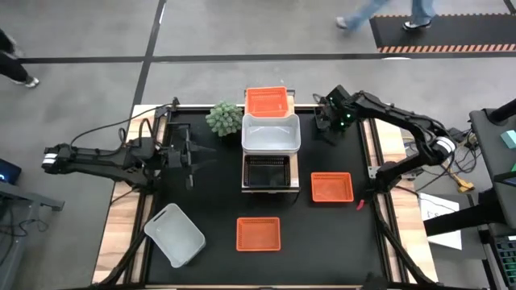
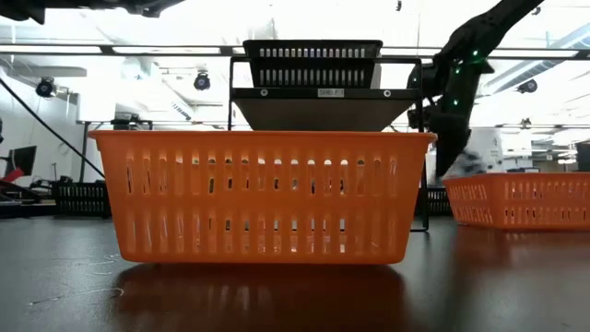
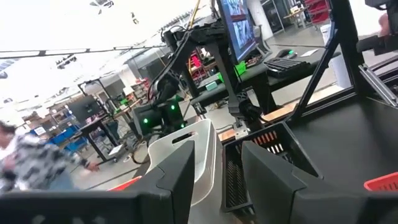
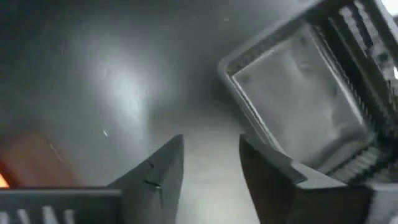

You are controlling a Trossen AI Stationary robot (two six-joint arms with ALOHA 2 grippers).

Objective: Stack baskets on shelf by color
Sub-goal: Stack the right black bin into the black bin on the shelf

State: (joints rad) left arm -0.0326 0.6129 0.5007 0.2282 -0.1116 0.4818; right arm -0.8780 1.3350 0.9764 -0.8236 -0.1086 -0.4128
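**Three baskets shelved, three waiting on the mat**

Black mat over a wood-edged table (image 1: 119, 234), grey floor beyond with feet passing at twelve o'clock.

Starting at nine o'clock: left gripper (image 1: 187, 155) hovering over bare mat, fingers parted with nothing between them, pointing toward the shelf (image 1: 294, 171) at centre. Loose translucent white basket (image 1: 174, 234) lying askew at seven o'clock, not yet shelved. Small green plant (image 1: 225, 118) sitting just beside the shelf at eleven o'clock.

Moving to centre: shelf running from twelve toward six, carrying a red-orange basket (image 1: 267, 101) at its far end, a white basket (image 1: 271, 134) in the middle and a black basket (image 1: 266, 171) at the near end. Looking like one basket of each colour placed, with no second layer visible yet. Loose orange basket (image 1: 258, 234) waiting at six o'clock.

Continuing right: another orange basket (image 1: 331, 187) resting on the mat at four o'clock, well apart from the shelf. Right gripper (image 1: 329, 122) hanging at one o'clock just beside the shelf's far end, fingers apart and empty.

Judging roughly half done: two orange and one white remaining to go on their matching colours.
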